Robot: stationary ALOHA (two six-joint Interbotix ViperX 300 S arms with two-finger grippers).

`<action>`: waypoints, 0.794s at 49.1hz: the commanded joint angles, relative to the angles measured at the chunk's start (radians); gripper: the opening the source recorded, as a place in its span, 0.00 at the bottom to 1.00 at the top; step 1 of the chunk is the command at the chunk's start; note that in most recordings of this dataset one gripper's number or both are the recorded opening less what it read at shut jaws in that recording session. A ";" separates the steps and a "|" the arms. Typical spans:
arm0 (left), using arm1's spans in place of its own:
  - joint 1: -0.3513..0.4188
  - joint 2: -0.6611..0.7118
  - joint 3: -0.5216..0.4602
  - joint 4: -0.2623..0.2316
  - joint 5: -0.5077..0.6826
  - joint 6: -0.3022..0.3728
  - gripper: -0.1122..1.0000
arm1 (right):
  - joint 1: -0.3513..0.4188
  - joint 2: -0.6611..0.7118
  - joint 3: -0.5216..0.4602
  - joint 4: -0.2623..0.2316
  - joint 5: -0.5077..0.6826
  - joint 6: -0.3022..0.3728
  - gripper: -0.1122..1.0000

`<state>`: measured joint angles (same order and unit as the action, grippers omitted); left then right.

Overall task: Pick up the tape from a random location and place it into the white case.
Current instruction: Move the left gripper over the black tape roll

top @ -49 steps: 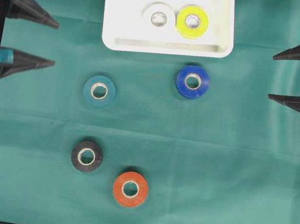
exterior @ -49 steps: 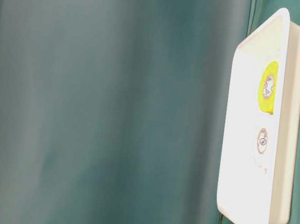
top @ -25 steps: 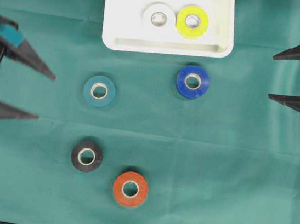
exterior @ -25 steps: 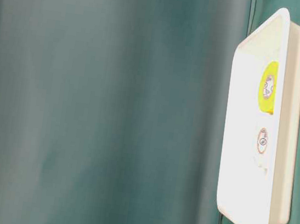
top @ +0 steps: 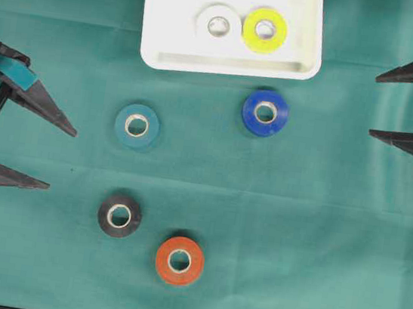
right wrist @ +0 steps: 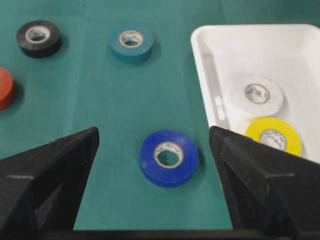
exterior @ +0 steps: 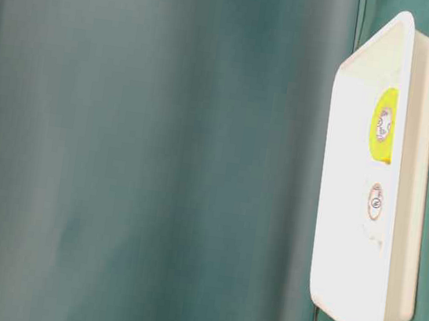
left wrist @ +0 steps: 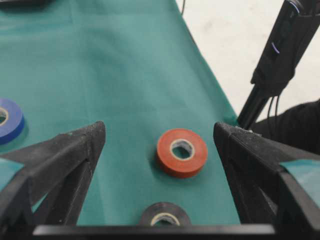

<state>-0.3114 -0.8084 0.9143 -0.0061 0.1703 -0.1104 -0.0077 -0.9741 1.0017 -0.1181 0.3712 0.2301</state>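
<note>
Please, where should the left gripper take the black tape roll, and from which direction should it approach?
The black tape roll lies flat on the green cloth, hole upward. Probably best is to come from straight above and close on two opposite points of its outer rim. The left gripper is open and near. The orange roll lies apart, so the fingers should fit.

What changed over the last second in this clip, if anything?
The left gripper swung down the overhead view toward the black roll, jaws open and empty. The right gripper, the four loose rolls, and the two rolls in the white case stayed put.
</note>
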 commanded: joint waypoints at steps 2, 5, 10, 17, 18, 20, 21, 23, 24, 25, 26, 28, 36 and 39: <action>-0.003 0.002 -0.023 -0.002 -0.017 0.003 0.99 | -0.002 0.005 -0.015 -0.003 -0.011 0.002 0.87; -0.003 0.006 -0.025 0.000 -0.029 0.005 0.99 | -0.002 0.005 -0.015 -0.003 -0.011 0.002 0.87; -0.002 0.023 -0.031 0.000 -0.057 0.008 0.99 | -0.002 0.005 -0.017 -0.003 -0.011 0.002 0.87; -0.002 0.061 -0.054 0.000 -0.078 0.041 0.99 | -0.002 0.005 -0.020 -0.003 -0.011 0.002 0.87; -0.002 0.069 -0.060 0.000 -0.081 0.048 0.99 | -0.002 0.005 -0.020 -0.003 -0.011 0.002 0.87; -0.002 0.092 -0.078 0.000 -0.084 0.058 0.99 | -0.002 0.005 -0.020 -0.003 -0.011 0.002 0.87; -0.002 0.101 -0.084 0.000 -0.087 0.061 0.99 | -0.002 0.005 -0.021 -0.003 -0.009 0.002 0.87; -0.002 0.121 -0.100 0.000 -0.091 0.067 0.99 | -0.002 0.005 -0.021 -0.003 -0.011 0.002 0.87; -0.002 0.132 -0.107 0.000 -0.092 0.071 0.99 | -0.002 0.005 -0.021 -0.003 -0.011 0.002 0.87; -0.002 0.144 -0.115 0.000 -0.092 0.072 0.99 | -0.002 0.005 -0.021 -0.003 -0.011 0.002 0.87; -0.003 0.156 -0.124 0.000 -0.095 0.074 0.99 | -0.002 0.005 -0.021 -0.003 -0.009 0.002 0.87; -0.002 0.181 -0.141 0.000 -0.095 0.075 0.99 | -0.002 0.005 -0.021 -0.002 -0.008 0.002 0.87; -0.005 0.262 -0.209 0.000 -0.078 0.080 0.99 | -0.002 0.005 -0.021 -0.003 -0.006 0.000 0.87; -0.005 0.275 -0.224 0.000 -0.063 0.081 0.99 | -0.002 0.005 -0.021 -0.003 -0.005 0.000 0.87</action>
<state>-0.3129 -0.5461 0.7348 -0.0061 0.0982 -0.0322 -0.0077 -0.9741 1.0017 -0.1197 0.3712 0.2301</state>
